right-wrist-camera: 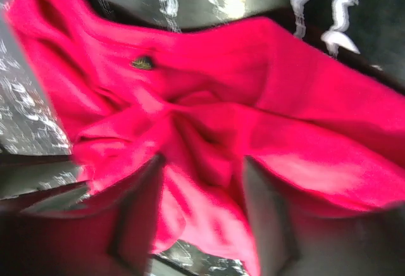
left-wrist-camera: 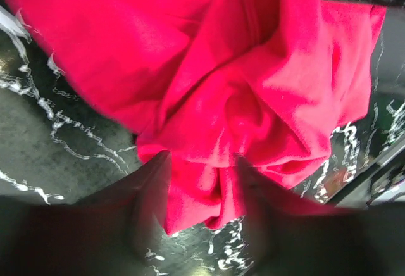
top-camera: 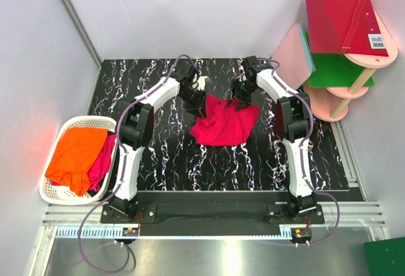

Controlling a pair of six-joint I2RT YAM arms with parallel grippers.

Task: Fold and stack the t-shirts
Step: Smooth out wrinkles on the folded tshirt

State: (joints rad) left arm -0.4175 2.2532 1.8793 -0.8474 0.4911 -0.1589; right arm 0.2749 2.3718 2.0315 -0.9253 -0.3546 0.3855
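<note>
Now crimson t-shirt (top-camera: pixel 223 123) crumpled, deeply creased; left jaws pinch bunched fold; right jaws' grip unclear.

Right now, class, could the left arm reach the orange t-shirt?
Probably: the orange t-shirt lies uncovered in the basket beside it, but the left gripper holds the crimson t-shirt.

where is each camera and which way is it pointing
top: above and behind, looking down on the table; left arm and right arm show
left wrist: on its arm, facing down at the red t-shirt; left gripper shows
right wrist: on its arm, facing the same t-shirt; right gripper shows
shared: both wrist views see that t-shirt
</note>
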